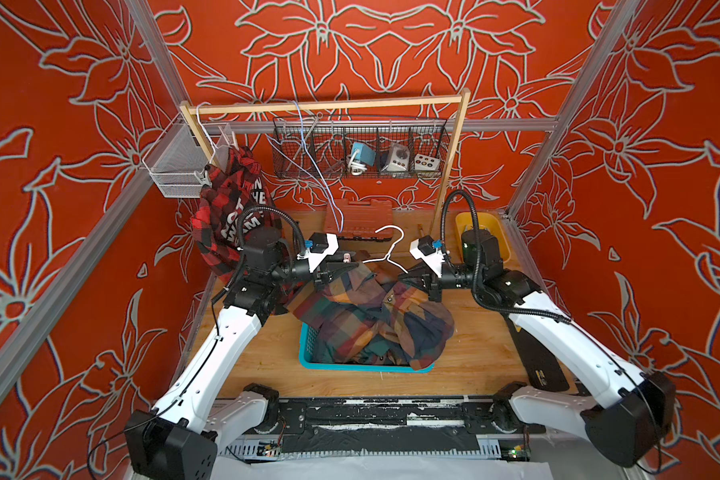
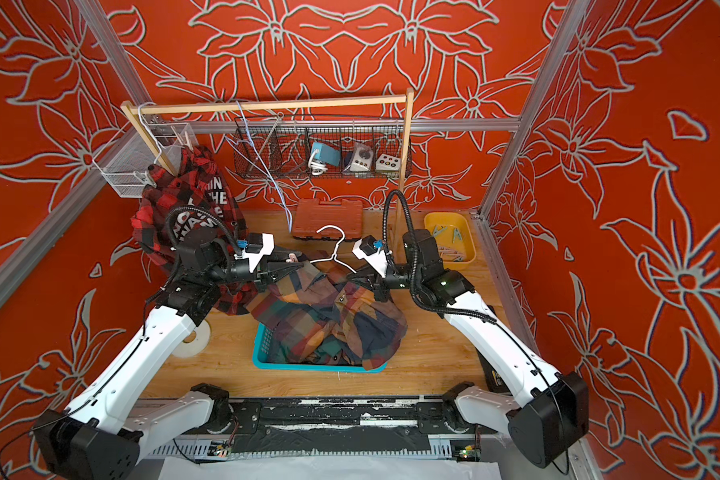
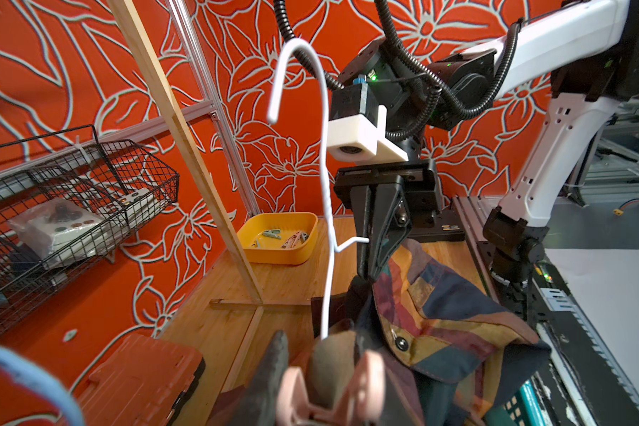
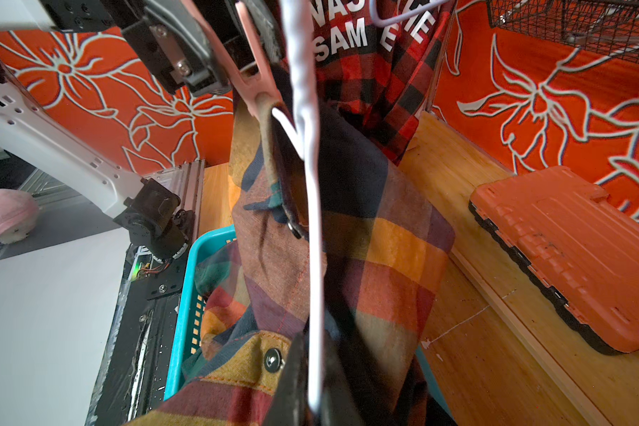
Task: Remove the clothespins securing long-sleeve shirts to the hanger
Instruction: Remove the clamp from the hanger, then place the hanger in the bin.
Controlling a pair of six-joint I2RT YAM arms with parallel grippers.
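Note:
A white wire hanger (image 1: 387, 245) (image 3: 325, 206) carries a dark green-navy-orange plaid long-sleeve shirt (image 1: 371, 316) (image 4: 366, 239), which sags into the teal basket. A pink clothespin (image 3: 329, 391) (image 4: 253, 70) (image 2: 292, 258) sits on the shirt at the hanger's left shoulder. My left gripper (image 3: 325, 369) (image 1: 337, 266) is shut on that pin's handles. My right gripper (image 4: 312, 391) (image 3: 377, 258) is shut on the hanger's wire at the right shoulder. A red-and-black check shirt (image 1: 225, 199) (image 4: 377, 81) with white lettering hangs from the rack at the back left.
A yellow tray (image 3: 277, 254) (image 2: 468, 245) at the back right holds loose clothespins (image 3: 272, 233). Below the shirt is the teal basket (image 1: 308, 357). An orange tool case (image 1: 358, 216) lies at the back. A wooden rack (image 1: 329, 106) and a wire basket (image 1: 429, 168) stand behind.

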